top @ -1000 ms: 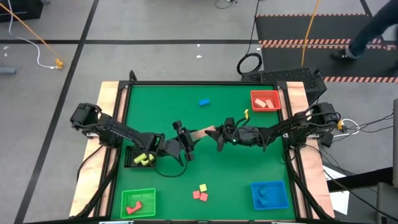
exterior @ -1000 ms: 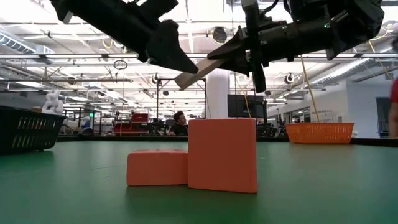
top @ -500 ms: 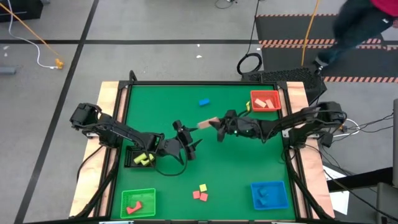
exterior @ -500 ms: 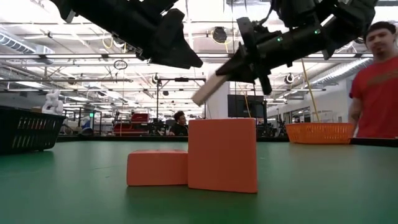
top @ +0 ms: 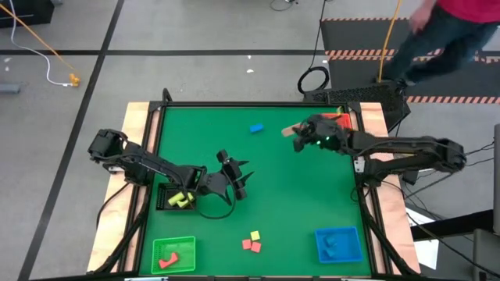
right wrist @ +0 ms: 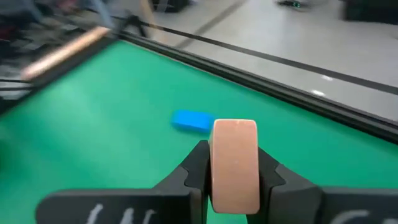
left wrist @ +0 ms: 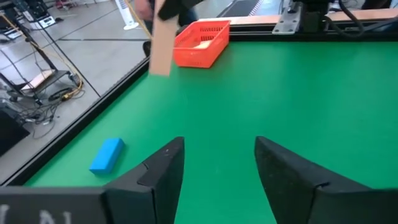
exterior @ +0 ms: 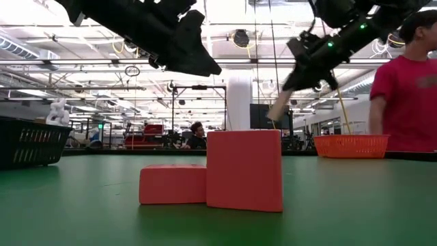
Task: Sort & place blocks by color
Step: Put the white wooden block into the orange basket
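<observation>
On the green table (top: 305, 195), seen from above, the sorting reads as partly done. Four containers sit near its corners. The red tray (top: 341, 119) at upper right, half hidden by the right arm, holds at least one pale block in the left wrist view. The blue tray (top: 339, 244) at lower right holds blue pieces. The green tray (top: 173, 255) at lower left holds red pieces, and the black bin (top: 176, 198) at mid left holds yellow ones.

The left gripper (top: 241, 182) hangs over the table just left of centre, its fingers partly open with nothing between them. It appears to be waiting.

The right gripper (top: 300, 134) is above the upper middle of the frame, just left of the red tray. It is clamped on a tan wooden bar (top: 291, 129); the right wrist view shows the bar (right wrist: 235, 163) pinched upright between both fingers. Judging by its position, this piece is on its way to the red tray but not yet released.

Still loose on the table are a blue block (top: 256, 128) in the upper middle and a small cluster at lower centre: two red blocks (top: 250, 245) with a yellow block (top: 255, 235) touching them. So by my count at least four pieces remain to be sorted, besides the bar in hand.
</observation>
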You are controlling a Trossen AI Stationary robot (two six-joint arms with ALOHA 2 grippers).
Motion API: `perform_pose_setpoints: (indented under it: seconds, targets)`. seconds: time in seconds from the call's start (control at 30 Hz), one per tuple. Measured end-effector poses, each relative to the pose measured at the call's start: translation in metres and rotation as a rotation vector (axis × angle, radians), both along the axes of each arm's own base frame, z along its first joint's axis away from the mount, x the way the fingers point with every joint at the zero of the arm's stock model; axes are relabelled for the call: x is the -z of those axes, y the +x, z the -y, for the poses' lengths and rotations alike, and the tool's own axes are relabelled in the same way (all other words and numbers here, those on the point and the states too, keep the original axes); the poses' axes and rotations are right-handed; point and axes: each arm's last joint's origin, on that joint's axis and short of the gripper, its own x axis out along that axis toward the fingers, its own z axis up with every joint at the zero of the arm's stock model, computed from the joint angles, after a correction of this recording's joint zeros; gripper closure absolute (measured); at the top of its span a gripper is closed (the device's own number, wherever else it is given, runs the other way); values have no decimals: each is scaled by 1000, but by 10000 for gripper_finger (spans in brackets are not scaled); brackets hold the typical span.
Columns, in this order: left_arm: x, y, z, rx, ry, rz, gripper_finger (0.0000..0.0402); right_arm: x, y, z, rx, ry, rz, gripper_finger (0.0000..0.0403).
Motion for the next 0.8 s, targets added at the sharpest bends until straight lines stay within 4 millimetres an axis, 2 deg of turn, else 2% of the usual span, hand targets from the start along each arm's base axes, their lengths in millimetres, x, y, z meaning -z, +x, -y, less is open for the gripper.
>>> perform_pose_setpoints:
  seconds: [0.2, 0.33, 0.8]
  targets:
    - [0, 2, -12, -47, -24, 14, 215, -1, -38, 16, 174, 27, -141, 362]
    - [0, 4, -22, -91, -59, 36, 215, 1, -55, 23, 253, 51, -221, 362]
    - [4, 3, -40, -167, -93, 18, 215, 2, -72, 43, 344, 32, -298, 362]
